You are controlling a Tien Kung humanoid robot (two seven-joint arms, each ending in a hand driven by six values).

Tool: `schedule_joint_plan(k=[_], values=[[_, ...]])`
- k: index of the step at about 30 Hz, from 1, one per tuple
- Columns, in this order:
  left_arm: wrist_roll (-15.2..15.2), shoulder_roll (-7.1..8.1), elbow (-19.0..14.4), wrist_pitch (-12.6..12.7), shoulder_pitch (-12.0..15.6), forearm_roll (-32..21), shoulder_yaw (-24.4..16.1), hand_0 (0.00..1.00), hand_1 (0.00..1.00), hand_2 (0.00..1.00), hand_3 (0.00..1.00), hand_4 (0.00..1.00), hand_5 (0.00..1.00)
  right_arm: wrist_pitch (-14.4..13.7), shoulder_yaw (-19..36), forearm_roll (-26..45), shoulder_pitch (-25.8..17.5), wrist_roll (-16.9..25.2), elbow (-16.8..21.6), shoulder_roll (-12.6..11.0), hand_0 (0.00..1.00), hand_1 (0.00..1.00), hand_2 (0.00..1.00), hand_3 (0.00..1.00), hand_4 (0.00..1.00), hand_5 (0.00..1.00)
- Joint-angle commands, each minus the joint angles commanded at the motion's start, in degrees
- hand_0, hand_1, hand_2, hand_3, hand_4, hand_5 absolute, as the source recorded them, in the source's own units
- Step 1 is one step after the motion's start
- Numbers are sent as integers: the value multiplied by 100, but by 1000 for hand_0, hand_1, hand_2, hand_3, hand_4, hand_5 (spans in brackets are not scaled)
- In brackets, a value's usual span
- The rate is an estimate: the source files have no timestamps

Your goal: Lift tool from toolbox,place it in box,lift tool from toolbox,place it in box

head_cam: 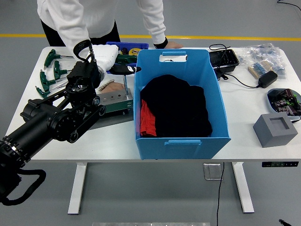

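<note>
The toolbox (111,100), a grey and green tool holder, lies left of the blue box (222,96). A T-handle tool (126,85) stands upright in it, its thin shaft rising from the holder's right end. My left hand (123,69), white with black fingers, is shut on the tool's handle, right beside the box's left wall. The box holds black cloth (181,106) and something red (146,120). A person's hand (108,86) rests on the toolbox beneath my hand.
Several green T-handle tools (51,70) lie at the far left. A blue parts bin (123,48) sits behind my hand. The person's other hand (170,44) rests behind the box. A grey block (275,129), a charger (266,78) and bagged parts (261,59) lie on the right.
</note>
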Motion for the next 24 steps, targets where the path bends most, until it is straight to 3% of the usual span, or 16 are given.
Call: schedule_joint_plan(k=[5,6,11,12,17,18,23,24], values=[[35,14,-9,-93,-8,4,7,241,273,326,506,998,951,-2,-17,35,3,8,-1,-1,671,653,732,577,774,716],[41,15,-11,-108,-10,3,12,189,172,239,441,998,947,-2,-18,36,5,9,-2,-2,670,652,732,576,774,718],[60,16,1,-134,-12,-20,38,189,172,239,441,998,947,-2,-13,24,13,7,-2,-6,670,652,732,576,774,718],[62,17,7,-136,-12,-27,42,182,135,200,368,998,933,-2,-12,22,14,6,-2,-6,670,652,732,577,774,718],[70,26,31,-132,-3,-75,66,182,135,200,368,998,933,-3,-9,25,14,7,-2,-6,670,652,732,577,774,718],[73,26,34,-116,-2,-81,74,168,86,137,279,998,914,-3,-7,22,14,6,-3,-6,670,652,732,577,774,718],[83,13,80,-13,3,-82,104,168,86,137,279,998,914,-2,-3,14,18,4,-3,-6,670,652,732,577,774,718],[87,7,102,11,7,-84,115,145,36,81,217,998,892,-2,-9,17,20,6,-3,-6,670,652,731,577,774,717]])
